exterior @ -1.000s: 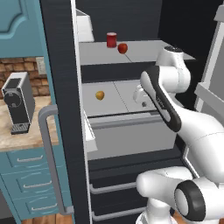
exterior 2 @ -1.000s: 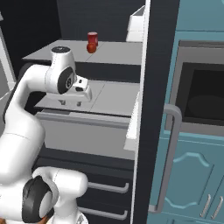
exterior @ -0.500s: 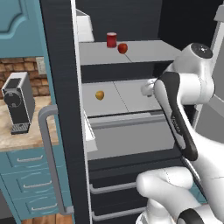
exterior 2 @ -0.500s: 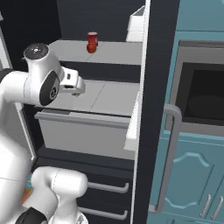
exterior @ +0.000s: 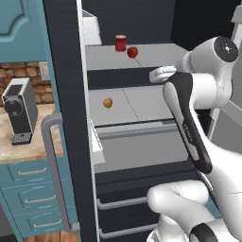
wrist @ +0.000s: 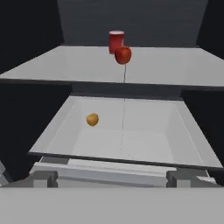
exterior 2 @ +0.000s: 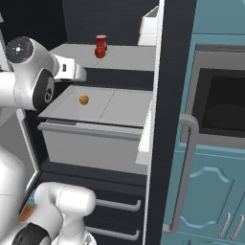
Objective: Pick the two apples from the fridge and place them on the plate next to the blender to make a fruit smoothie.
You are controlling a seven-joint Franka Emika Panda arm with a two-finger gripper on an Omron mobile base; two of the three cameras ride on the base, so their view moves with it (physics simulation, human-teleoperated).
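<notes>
The fridge (exterior: 64, 94) stands open. A red apple (exterior: 133, 52) rests on its upper shelf, just in front of a red can. The yellow-orange apple (exterior: 108, 102) lies on the left part of the lower grey shelf. My gripper (exterior: 154, 75) hovers level in front of the shelves, right of both apples and touching neither. In the hand view the red apple (wrist: 123, 54) sits top centre and the yellow-orange apple (wrist: 92, 119) lower left. My gripper (wrist: 113, 178) is open, its fingertips (wrist: 43, 178) wide apart and nothing between them. The plate and the blender are out of view.
A red can (wrist: 116, 41) stands behind the red apple. A white box (exterior: 90, 30) sits at the shelf's left. The fridge door's handle (exterior: 52, 165) is near the arm's left. A coffee machine (exterior: 19, 111) stands on the left counter, an oven (exterior 2: 220, 105) on the right.
The arm has swung up and the hand has lifted from pointing down over the lower shelf to pointing level into the fridge. The apples and the can have not moved.
</notes>
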